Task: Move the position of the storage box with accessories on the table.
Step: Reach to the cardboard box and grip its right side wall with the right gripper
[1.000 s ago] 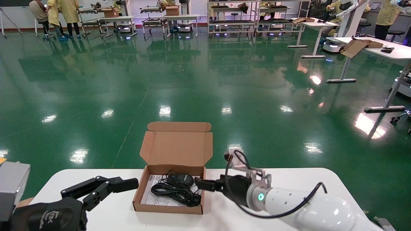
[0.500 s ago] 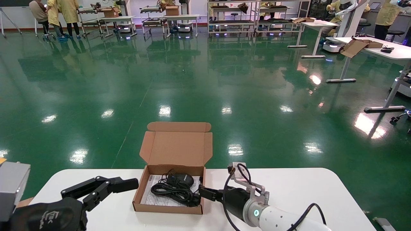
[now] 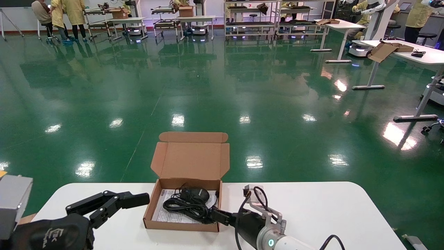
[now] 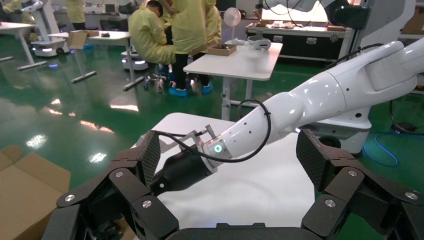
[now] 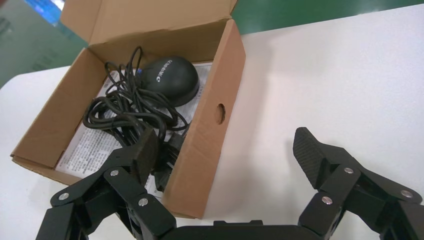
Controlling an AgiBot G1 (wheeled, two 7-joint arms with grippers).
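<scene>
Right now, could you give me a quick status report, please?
Right gripper open, straddling storage box right wall. Left gripper open, idle left of box. Mouse, cable inside; lid open. Nothing in the way.

Green floor (image 3: 208, 90), distant workers (image 3: 59, 14)

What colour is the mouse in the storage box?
Black mouse; clearest in the right wrist view.
</scene>
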